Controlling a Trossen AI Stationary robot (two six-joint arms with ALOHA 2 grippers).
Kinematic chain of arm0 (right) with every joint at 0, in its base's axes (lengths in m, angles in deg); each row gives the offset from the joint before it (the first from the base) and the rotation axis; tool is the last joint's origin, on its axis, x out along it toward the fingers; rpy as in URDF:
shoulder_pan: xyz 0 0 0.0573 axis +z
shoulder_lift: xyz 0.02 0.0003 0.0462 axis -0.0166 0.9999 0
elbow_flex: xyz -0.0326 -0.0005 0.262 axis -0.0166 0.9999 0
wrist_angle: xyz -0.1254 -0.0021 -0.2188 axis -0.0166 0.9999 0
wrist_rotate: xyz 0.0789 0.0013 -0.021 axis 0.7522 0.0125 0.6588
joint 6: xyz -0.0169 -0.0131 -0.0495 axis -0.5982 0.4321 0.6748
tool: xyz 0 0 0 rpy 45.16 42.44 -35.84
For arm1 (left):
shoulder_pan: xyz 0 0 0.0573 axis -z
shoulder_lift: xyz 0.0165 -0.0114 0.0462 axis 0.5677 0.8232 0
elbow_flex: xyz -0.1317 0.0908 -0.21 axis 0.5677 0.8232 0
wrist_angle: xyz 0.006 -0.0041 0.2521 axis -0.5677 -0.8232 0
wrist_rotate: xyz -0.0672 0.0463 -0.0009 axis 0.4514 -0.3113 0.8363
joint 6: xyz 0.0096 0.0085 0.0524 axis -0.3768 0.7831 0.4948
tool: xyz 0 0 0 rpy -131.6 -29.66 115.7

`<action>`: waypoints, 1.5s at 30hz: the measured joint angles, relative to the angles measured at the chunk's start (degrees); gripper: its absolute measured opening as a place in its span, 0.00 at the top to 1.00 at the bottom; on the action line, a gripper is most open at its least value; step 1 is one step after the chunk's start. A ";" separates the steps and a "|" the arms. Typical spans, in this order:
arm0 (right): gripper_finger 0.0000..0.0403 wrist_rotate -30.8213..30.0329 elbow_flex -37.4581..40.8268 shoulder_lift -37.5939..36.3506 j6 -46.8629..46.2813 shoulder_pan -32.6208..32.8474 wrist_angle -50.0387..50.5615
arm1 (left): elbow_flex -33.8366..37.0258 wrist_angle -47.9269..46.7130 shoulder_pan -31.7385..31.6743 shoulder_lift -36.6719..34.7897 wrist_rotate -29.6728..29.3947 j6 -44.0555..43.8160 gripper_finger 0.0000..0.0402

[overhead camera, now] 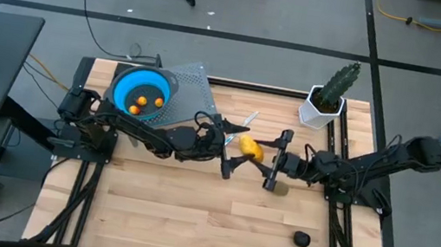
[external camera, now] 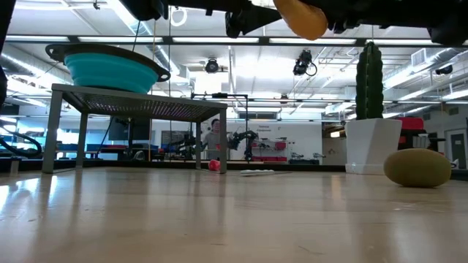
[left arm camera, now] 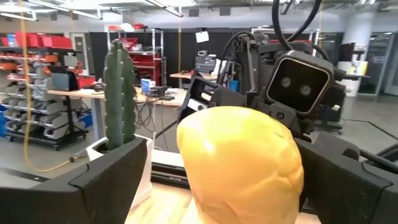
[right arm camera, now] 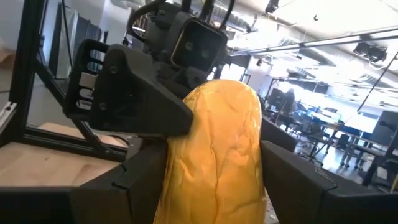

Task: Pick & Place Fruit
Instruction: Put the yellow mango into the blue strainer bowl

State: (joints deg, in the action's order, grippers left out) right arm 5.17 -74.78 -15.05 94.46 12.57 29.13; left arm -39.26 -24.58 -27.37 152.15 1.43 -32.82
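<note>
Yellow fruit (overhead camera: 251, 148) hung between our right gripper (overhead camera: 275, 161), clamped on it, and our wide-open left gripper (overhead camera: 228, 150); a mistimed release risked dropping it.

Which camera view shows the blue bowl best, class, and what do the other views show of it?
The high view: it looks straight down into the blue bowl, showing its rim and the small orange fruits inside. The low view shows only the bowl's side, up on a grey stand. Neither wrist view shows the bowl.
</note>
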 joint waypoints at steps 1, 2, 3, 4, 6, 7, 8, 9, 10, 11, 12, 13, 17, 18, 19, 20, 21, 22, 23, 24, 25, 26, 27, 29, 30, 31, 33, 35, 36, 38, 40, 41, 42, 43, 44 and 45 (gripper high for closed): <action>0.38 -0.02 -0.08 0.20 0.06 0.07 0.00 | 0.00 0.00 0.00 0.00 0.65 -0.34 0.01; 0.38 -0.06 -0.27 0.50 0.09 0.07 -0.04 | 0.00 0.02 0.00 0.00 1.06 -0.41 0.01; 0.38 -0.11 -0.37 0.68 0.08 0.08 -0.02 | 0.00 0.06 0.00 0.00 1.08 -0.41 0.01; 0.38 -0.15 -0.42 0.80 0.07 0.08 -0.02 | 0.00 0.05 0.00 0.00 0.95 -0.42 0.01; 0.38 -0.19 -0.72 1.03 0.07 0.08 -0.04 | 0.00 -0.01 -0.13 0.00 0.82 -0.75 0.01; 0.38 -0.23 -0.72 1.08 0.07 0.08 -0.08 | 0.00 -0.03 -0.19 0.00 0.82 -1.14 0.01; 0.38 -0.24 -0.72 1.10 0.07 0.08 -0.13 | 0.00 -0.08 -0.29 0.00 0.76 -1.52 0.01; 0.38 -0.23 -0.72 1.12 0.07 0.08 -0.23 | 0.00 -0.11 -0.44 0.00 0.77 -1.81 0.01; 0.38 -0.26 -0.72 1.12 0.07 0.07 -0.32 | 0.00 -0.11 -0.49 0.00 0.80 -1.91 0.01; 0.38 -0.20 -0.72 1.10 0.07 0.06 -0.33 | 0.00 -0.11 -0.55 0.00 0.61 -1.91 0.01; 0.38 -0.19 -0.72 1.12 0.07 0.06 -0.33 | 0.00 -0.13 -0.57 0.00 0.35 -1.92 0.01; 0.38 -0.19 -0.72 1.11 0.07 0.06 -0.32 | 0.00 -0.22 -0.57 0.00 -0.29 -1.92 0.02; 0.38 -0.51 -0.72 1.12 0.07 0.02 -0.24 | 0.00 -0.52 -0.52 0.00 -2.19 -1.91 0.06; 0.38 -0.58 -0.72 1.12 0.07 0.02 -0.26 | 0.00 -0.54 -0.52 0.00 -2.25 -1.89 0.07; 0.38 -0.85 -0.72 1.12 0.07 0.02 -0.25 | 0.00 -0.55 -0.52 0.00 -2.28 -1.89 0.09; 0.38 -1.27 -0.72 1.12 0.08 0.02 -0.24 | 0.00 -0.55 -0.52 0.00 -2.44 -1.89 0.11; 0.38 -1.63 -0.72 1.12 0.07 0.02 -0.24 | 0.00 -0.57 -0.52 0.00 -2.53 -1.87 0.13; 0.38 -1.94 -0.72 1.12 0.06 0.02 -0.23 | 0.00 -0.56 -0.52 0.00 -2.56 -1.86 0.16; 0.38 -2.18 -0.72 1.12 0.07 0.02 -0.21 | 0.00 -0.57 -0.54 0.00 -2.60 -1.85 0.18; 0.38 -2.30 -0.72 1.12 0.07 0.02 -0.20 | 0.00 -0.57 -0.55 0.00 -2.60 -1.83 0.20; 0.38 -2.30 -0.72 1.12 0.07 0.02 -0.20 | 0.00 -0.57 -0.54 0.00 -2.60 -1.75 0.23; 0.38 -2.31 -0.72 1.12 0.06 0.02 -0.19 | 0.00 -0.57 -0.52 0.00 -2.59 -1.49 0.26; 0.38 -2.29 -0.72 1.12 0.07 0.01 -0.17 | 0.00 -0.55 -0.52 0.00 -2.57 -1.05 0.28; 0.38 -2.29 -0.72 1.12 0.12 -0.03 -0.16 | 0.00 -0.55 -0.52 0.00 -2.47 -0.42 0.34; 0.38 -2.27 -0.72 1.12 0.23 -0.03 -0.15 | 0.00 -0.55 -0.52 0.00 -2.36 -0.39 0.36; 0.38 -2.34 -0.72 1.12 0.24 -0.03 -0.15 | 0.00 -0.55 -0.52 0.00 -2.23 -0.40 0.38; 0.38 -2.63 -0.72 1.12 0.24 -0.03 -0.15 | 0.00 -0.40 -0.56 0.02 -1.68 -0.39 0.41; 0.38 -2.94 -0.72 1.12 0.26 -0.03 -0.17 | 0.00 -0.35 -0.59 0.02 -1.24 -0.38 0.42; 0.38 -2.97 -0.72 1.12 0.43 -0.03 -0.15 | 0.00 -0.34 -0.61 0.02 -1.15 -0.31 0.41; 0.38 -3.01 -0.72 1.12 0.90 -0.03 -0.17 | 0.00 -0.24 -0.61 0.02 -1.15 0.27 0.41; 0.38 -3.83 -0.72 1.12 0.94 -0.03 -0.13 | 0.00 -0.24 -0.63 0.04 -1.11 0.66 0.40; 0.38 -4.19 -0.72 1.12 0.94 -0.03 -0.09 | 0.00 -0.24 -0.63 0.07 -1.13 0.81 0.40; 0.38 -4.50 -0.73 1.12 0.94 -0.03 -0.09 | 0.00 -0.24 -0.67 0.07 -1.15 0.85 0.40; 0.38 -5.01 -0.74 1.12 0.94 0.00 -0.09 | 0.00 -0.22 -0.68 0.07 -1.17 0.86 0.40; 0.38 -5.42 -0.74 1.12 0.94 0.00 -0.05 | 0.00 -0.23 -0.70 0.07 -1.21 0.87 0.40; 0.38 -5.70 -0.74 1.12 0.95 0.00 0.00 | 0.00 -0.22 -0.70 0.07 -1.29 0.96 0.40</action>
State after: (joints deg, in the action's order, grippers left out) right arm -0.53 -75.52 -13.93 95.41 12.57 29.13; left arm -39.26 -24.79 -28.07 152.22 0.15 -31.87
